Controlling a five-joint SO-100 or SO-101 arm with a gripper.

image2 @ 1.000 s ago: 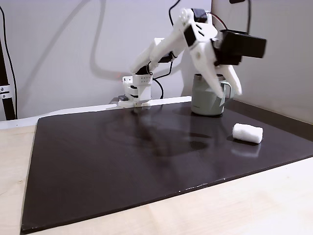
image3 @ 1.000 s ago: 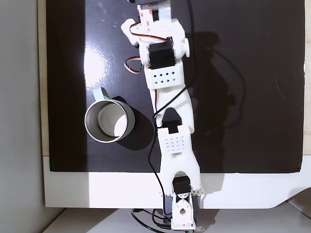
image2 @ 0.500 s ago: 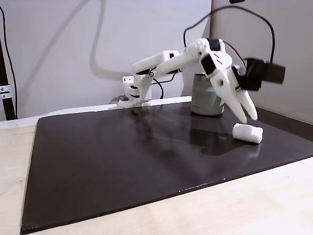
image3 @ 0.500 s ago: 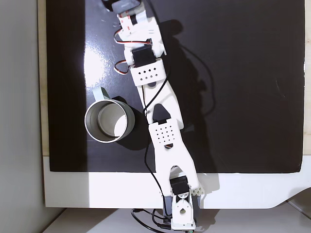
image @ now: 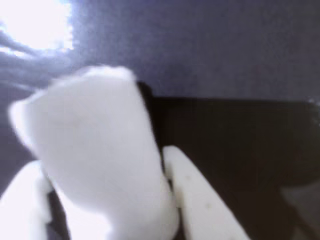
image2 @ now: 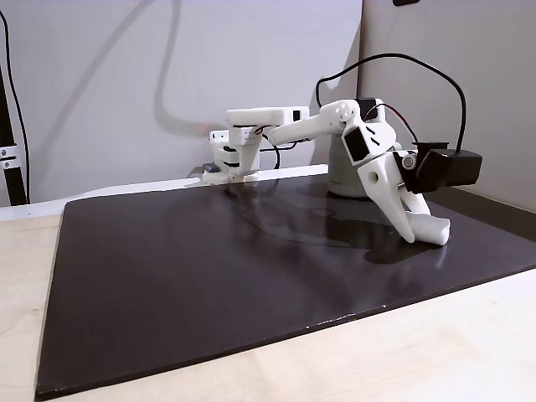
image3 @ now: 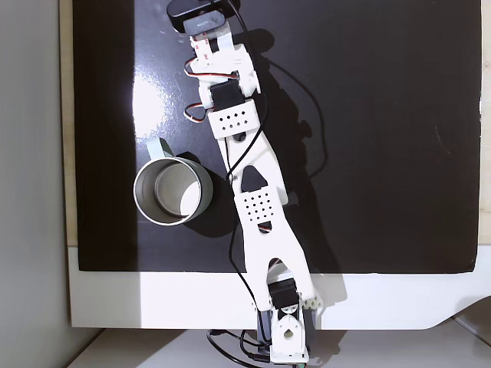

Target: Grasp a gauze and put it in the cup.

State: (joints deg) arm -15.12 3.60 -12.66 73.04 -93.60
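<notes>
In the wrist view the white gauze [image: 85, 125] looms large and blurred between my gripper's [image: 100, 162] two white fingers [image: 197, 200], which stand on either side of it. Seen from the side in a fixed view, my gripper [image2: 423, 231] is tilted down onto the black mat with its tips at the gauze [image2: 439, 228], which lies on the mat at the right. It looks open around the roll. The pale green cup [image2: 339, 176] stands upright behind the arm; from above, the cup [image3: 147, 201] is empty and sits left of the outstretched arm [image3: 257, 207].
The black mat [image2: 167, 276] covers most of the light wooden table [image2: 419, 360]. The arm's base [image2: 230, 163] stands at the mat's far edge by the wall. A black cable [image2: 402, 63] loops above the wrist camera.
The arm has dropped down to the mat. The gripper went from hovering just over the gauze to straddling it.
</notes>
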